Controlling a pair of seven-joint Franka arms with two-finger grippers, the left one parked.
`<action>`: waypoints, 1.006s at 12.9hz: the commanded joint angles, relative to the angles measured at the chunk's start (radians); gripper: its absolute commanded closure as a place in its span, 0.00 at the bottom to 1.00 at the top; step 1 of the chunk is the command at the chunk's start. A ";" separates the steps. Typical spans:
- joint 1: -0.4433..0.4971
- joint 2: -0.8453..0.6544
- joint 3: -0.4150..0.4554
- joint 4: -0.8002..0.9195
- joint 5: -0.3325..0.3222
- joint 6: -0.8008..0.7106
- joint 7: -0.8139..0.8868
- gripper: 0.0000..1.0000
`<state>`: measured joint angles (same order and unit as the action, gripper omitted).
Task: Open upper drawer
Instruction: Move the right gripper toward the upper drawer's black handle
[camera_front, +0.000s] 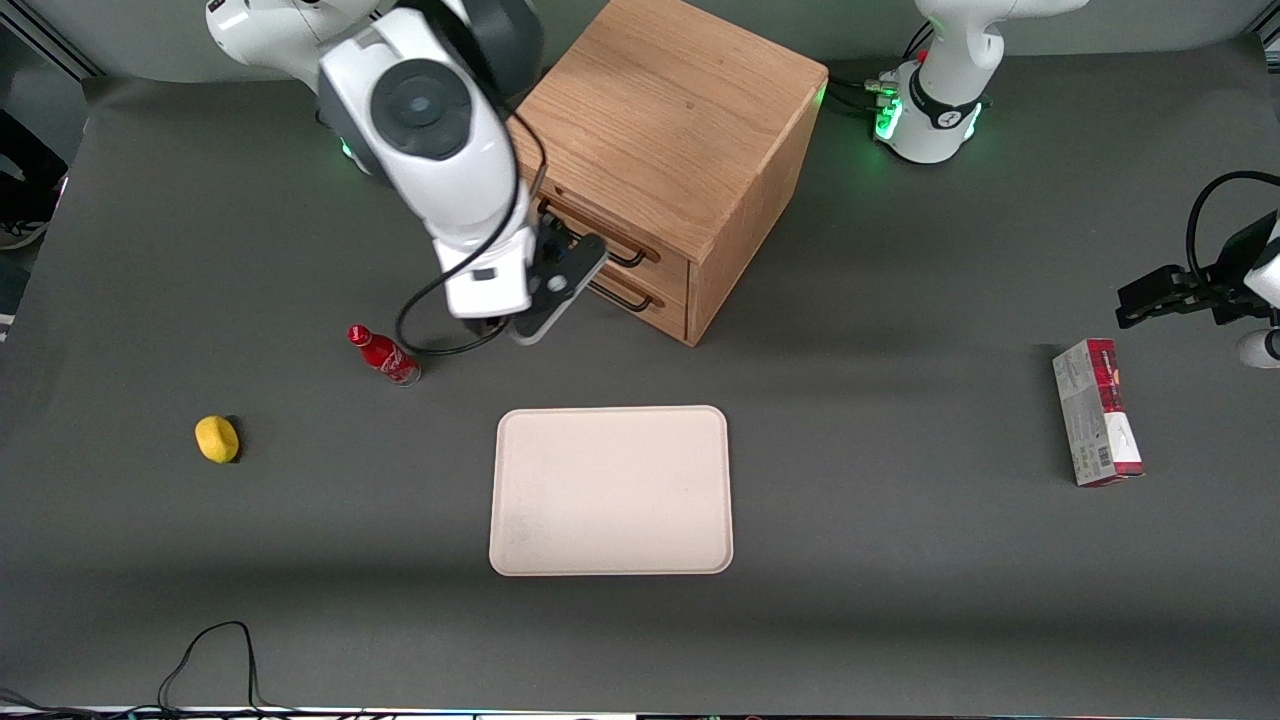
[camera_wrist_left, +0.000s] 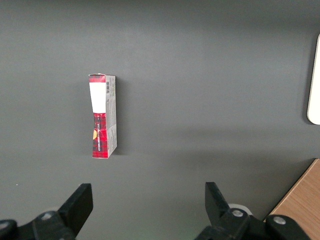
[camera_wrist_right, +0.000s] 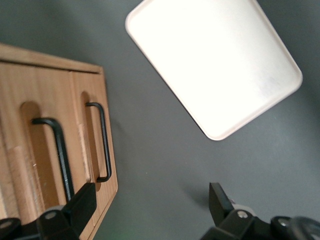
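Observation:
The light-oak cabinet (camera_front: 665, 110) stands at the back middle of the table, both drawers shut. The upper drawer (camera_front: 668, 266) carries a black bar handle (camera_front: 628, 258), and the lower twin drawer (camera_front: 655, 312) sits under it. In the right wrist view the upper drawer's handle (camera_wrist_right: 61, 150) runs beside the lower drawer's handle (camera_wrist_right: 103, 142). My gripper (camera_front: 568, 252) hangs just in front of the drawer fronts well above handle height. The gripper (camera_wrist_right: 150, 205) is open with nothing between its fingers. One finger (camera_wrist_right: 82, 204) lies over the wood near the end of the upper handle, the other (camera_wrist_right: 220, 200) over bare table.
A cream tray (camera_front: 611, 490) lies in front of the cabinet, nearer the front camera. A red bottle (camera_front: 384, 356) lies under the working arm and a yellow fruit (camera_front: 217, 439) toward that arm's end. A red and white box (camera_front: 1097, 412) lies toward the parked arm's end.

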<state>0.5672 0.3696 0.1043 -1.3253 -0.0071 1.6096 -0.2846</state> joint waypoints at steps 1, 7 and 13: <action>0.043 -0.046 -0.008 -0.070 -0.011 0.036 -0.084 0.00; 0.057 -0.176 -0.005 -0.265 0.002 0.125 -0.122 0.00; 0.066 -0.199 -0.015 -0.296 0.131 0.122 -0.133 0.00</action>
<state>0.6244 0.1925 0.1036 -1.5894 0.0596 1.7122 -0.3855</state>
